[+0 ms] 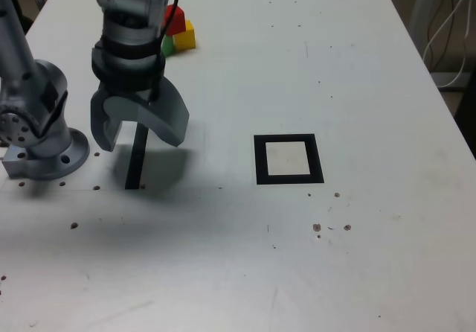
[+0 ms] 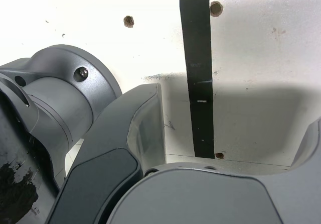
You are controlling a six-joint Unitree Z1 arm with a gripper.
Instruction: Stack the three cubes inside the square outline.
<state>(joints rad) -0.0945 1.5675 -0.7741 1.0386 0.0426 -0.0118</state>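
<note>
At the exterior view's left the gripper (image 1: pixel 137 133) hangs wide open and empty above a black strip (image 1: pixel 135 158); behind it the red cube (image 1: pixel 175 18), green cube (image 1: pixel 167 45) and yellow cube (image 1: pixel 184 35) cluster near the table's (image 1: pixel 372 257) far edge, while rightward the square outline (image 1: pixel 288 159) holds nothing, bare surface all around

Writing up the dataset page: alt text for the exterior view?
A grey robot gripper hangs open and empty over a narrow black tape strip on a white table. Small red, yellow and green cubes cluster behind it; the black square outline is empty.
</note>
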